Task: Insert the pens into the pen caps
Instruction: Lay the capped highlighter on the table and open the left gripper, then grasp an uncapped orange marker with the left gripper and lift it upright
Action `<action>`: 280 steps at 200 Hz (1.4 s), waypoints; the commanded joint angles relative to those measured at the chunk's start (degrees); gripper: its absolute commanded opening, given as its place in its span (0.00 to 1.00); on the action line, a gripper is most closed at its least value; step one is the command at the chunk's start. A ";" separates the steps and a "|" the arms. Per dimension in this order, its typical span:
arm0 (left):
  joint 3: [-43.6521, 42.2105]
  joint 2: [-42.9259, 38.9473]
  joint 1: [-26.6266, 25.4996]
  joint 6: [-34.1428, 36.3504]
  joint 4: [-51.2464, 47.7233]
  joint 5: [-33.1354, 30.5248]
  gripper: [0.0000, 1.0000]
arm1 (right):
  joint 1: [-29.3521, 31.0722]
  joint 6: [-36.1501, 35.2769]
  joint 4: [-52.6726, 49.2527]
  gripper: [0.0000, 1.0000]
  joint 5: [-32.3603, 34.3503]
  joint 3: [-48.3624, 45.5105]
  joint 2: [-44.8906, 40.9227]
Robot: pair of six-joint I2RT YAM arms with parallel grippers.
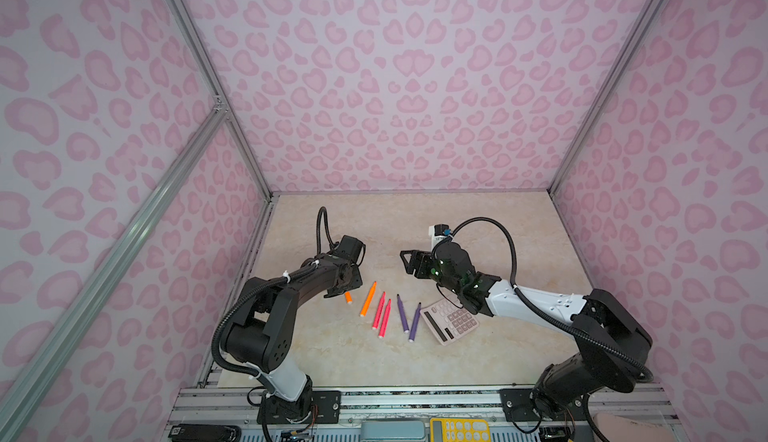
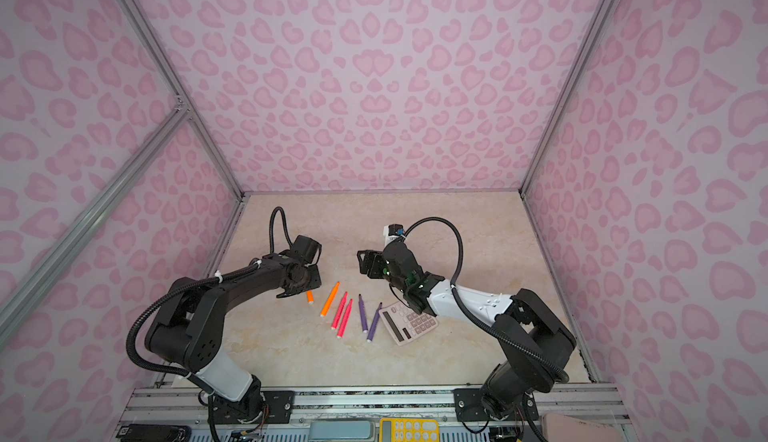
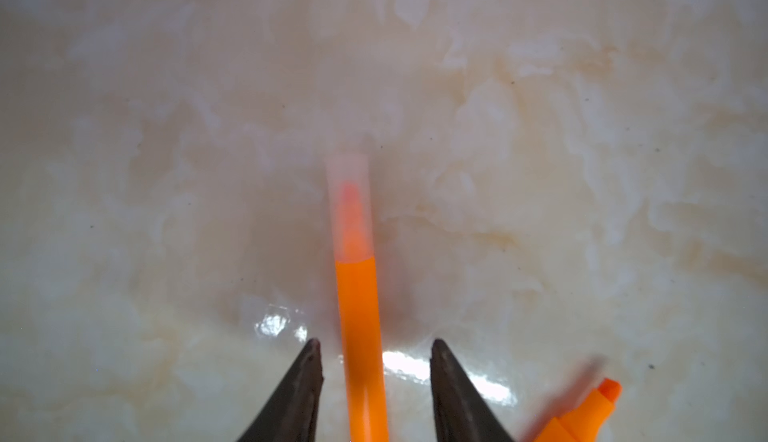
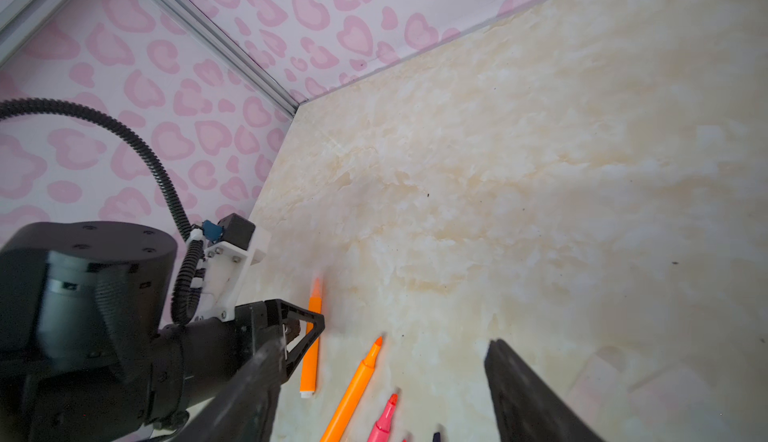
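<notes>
In the left wrist view an orange pen (image 3: 359, 336) lies on the marble table with a clear pen cap (image 3: 349, 194) over its tip. My left gripper (image 3: 374, 342) is open around the pen, with a gap on each side. In both top views that gripper (image 1: 340, 292) (image 2: 297, 290) hides most of the pen (image 1: 348, 298). To its right lie an uncapped orange pen (image 1: 368, 298), two pink-red pens (image 1: 378, 316) and two purple pens (image 1: 402, 313). My right gripper (image 1: 409, 261) (image 4: 386, 346) hovers open and empty behind them. No loose caps show.
A pink calculator (image 1: 451, 321) lies right of the purple pens, partly under my right arm. Patterned walls enclose the table on three sides. A yellow calculator (image 1: 459, 429) and a grey box (image 1: 392, 429) sit on the front rail.
</notes>
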 commanded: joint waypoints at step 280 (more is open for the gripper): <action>1.03 5.43 -13.64 11.62 -0.75 1.21 0.38 | -5.11 0.65 0.63 0.78 0.77 -3.50 -3.65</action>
